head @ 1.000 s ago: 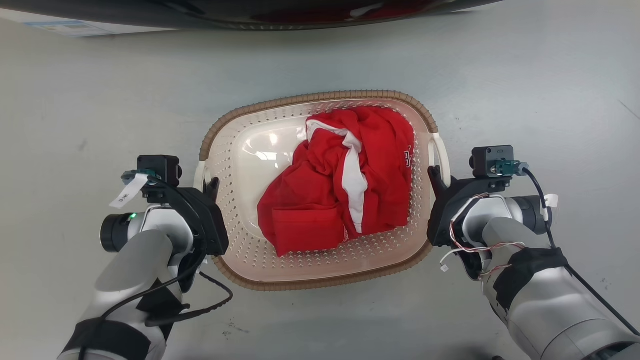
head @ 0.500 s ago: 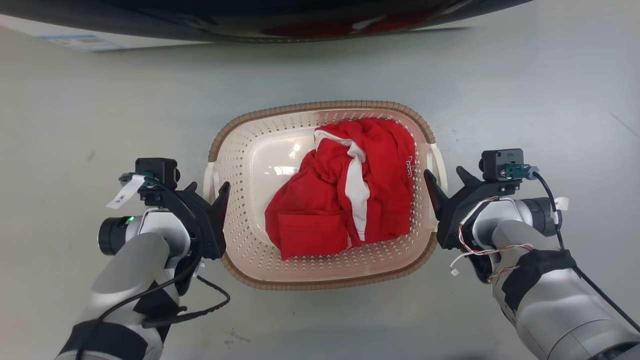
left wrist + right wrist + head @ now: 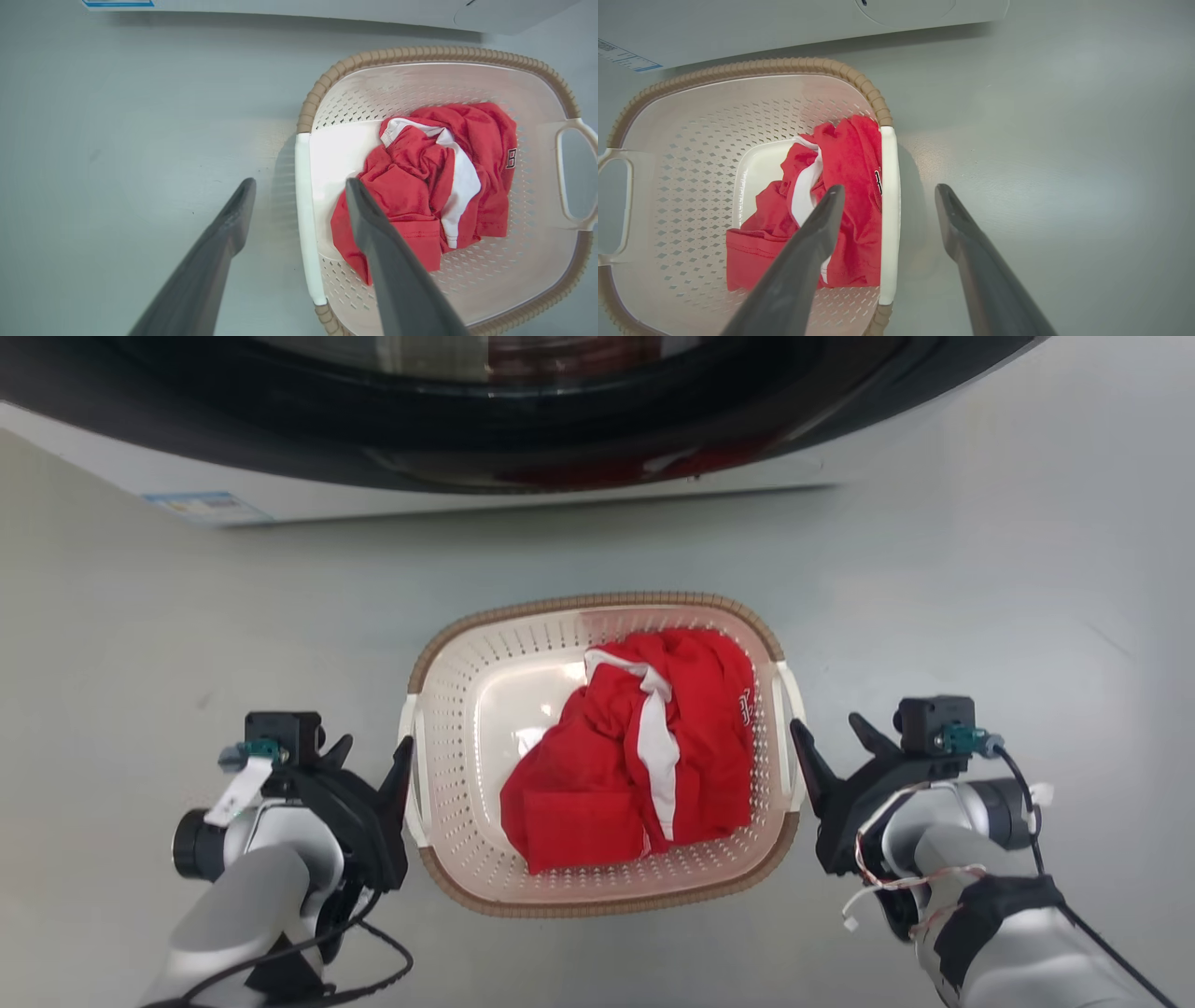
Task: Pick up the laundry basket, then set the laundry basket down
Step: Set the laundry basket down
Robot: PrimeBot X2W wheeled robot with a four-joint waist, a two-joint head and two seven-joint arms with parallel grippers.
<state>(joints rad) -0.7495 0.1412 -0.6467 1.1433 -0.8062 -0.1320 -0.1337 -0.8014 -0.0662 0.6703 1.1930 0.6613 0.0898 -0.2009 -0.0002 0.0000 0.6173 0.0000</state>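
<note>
Hovers with left gripper spread wide and empty, near handle of basket lying between its fingers. Mirrors that with right gripper at the opposite handle. Has basket on floor between both grippers, red shirt inside.

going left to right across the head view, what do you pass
left gripper → left handle of the basket → red shirt → right handle → right gripper
</note>
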